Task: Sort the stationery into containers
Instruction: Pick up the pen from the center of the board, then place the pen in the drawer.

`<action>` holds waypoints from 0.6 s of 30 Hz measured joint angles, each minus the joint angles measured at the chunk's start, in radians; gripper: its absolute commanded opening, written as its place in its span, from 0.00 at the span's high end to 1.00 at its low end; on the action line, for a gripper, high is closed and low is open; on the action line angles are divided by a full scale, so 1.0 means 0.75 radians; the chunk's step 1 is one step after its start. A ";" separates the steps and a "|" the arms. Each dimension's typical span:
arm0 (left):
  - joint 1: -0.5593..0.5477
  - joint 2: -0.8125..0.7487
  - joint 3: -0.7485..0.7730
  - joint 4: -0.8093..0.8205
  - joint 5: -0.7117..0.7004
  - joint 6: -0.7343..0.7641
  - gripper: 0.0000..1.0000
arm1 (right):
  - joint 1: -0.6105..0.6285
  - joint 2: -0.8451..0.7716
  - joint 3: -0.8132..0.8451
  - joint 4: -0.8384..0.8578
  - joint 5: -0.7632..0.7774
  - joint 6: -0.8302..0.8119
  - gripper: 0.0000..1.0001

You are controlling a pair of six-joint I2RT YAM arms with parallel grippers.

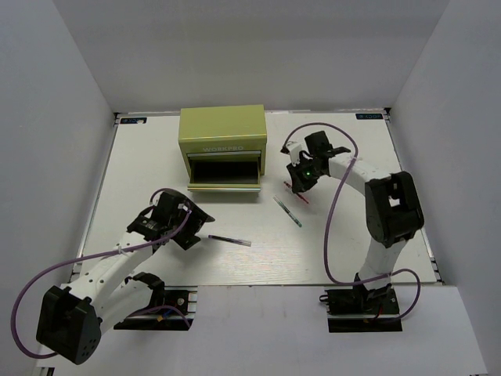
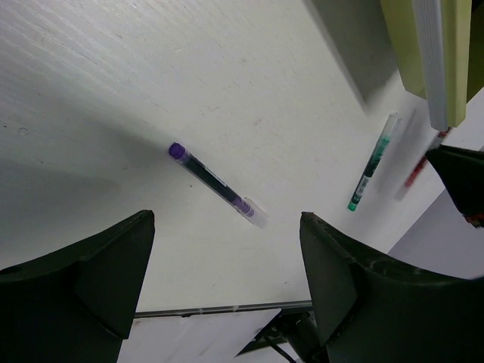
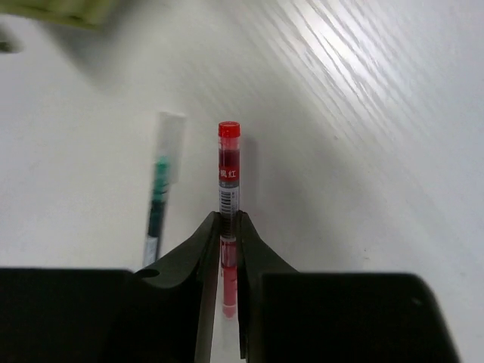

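While the top view is read, the right gripper point(image 1: 296, 186) sits low over the table point(image 1: 344, 235), just right of the olive-green chest point(image 1: 223, 141), with its jaws closed on the red pen point(image 1: 303, 200). The right arm reaches forward and bends left at the elbow. The teal pen point(image 1: 287, 212) lies flat on the table just nearer than that gripper. The chest's lowest drawer point(image 1: 225, 174) is pulled out and its inside is dark. The left gripper point(image 1: 200, 229) is spread wide and points right at the dark pen point(image 1: 230, 240), which lies flat just beyond its tips, not touched. The left arm is folded low. Bare table separates the two pens.

Left wrist: the left gripper point(image 2: 227, 227) has its fingers far apart and nothing between them. The dark pen point(image 2: 218, 185), purple at one end, lies diagonally just ahead of the gap. The teal pen point(image 2: 372, 162) and the red pen point(image 2: 417, 168) lie further off, near the chest point(image 2: 454, 53).

Right wrist: the right gripper point(image 3: 229, 223) is pinched narrow on the red pen point(image 3: 229, 162), whose capped end sticks out ahead. The teal pen point(image 3: 161, 189) lies parallel just to its left, apart. A chest corner point(image 3: 60, 9) shows at the upper left.
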 measured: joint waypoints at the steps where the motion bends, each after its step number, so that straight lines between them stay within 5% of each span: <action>1: 0.000 0.000 -0.001 0.002 0.003 -0.001 0.13 | 0.000 -0.037 0.008 -0.031 -0.048 -0.065 0.91; 9: 0.000 0.037 -0.002 0.042 0.022 -0.002 0.13 | 0.083 -0.201 0.293 -0.199 -0.312 -0.498 0.94; 18: 0.000 0.080 -0.003 0.073 0.042 -0.006 0.13 | 0.432 -0.133 0.594 -0.299 -0.336 -0.747 0.94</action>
